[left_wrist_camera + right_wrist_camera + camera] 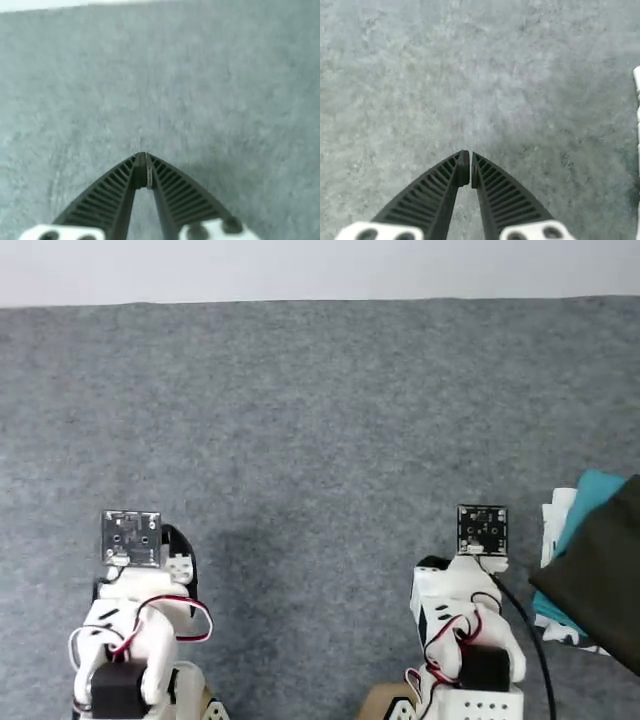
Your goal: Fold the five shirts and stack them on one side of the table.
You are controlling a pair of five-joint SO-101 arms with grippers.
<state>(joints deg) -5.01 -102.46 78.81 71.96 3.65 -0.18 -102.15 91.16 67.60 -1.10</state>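
Grey felt covers the bench (320,420); the shirts (598,575) lie piled at its right edge, a dark one over teal and white, near the right arm. Both the left pincer (142,160) and the right pincer (467,157) are closed tip to tip over the felt

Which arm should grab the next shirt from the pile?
Probably the right. The pile of shirts lies near the right gripper, while the left gripper sits far across the mat. Both are shut and empty.

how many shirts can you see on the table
3, at the right edge of the table: dark shirt on top, teal shirt beneath, white shirt peeking out at the left. Others may be hidden.
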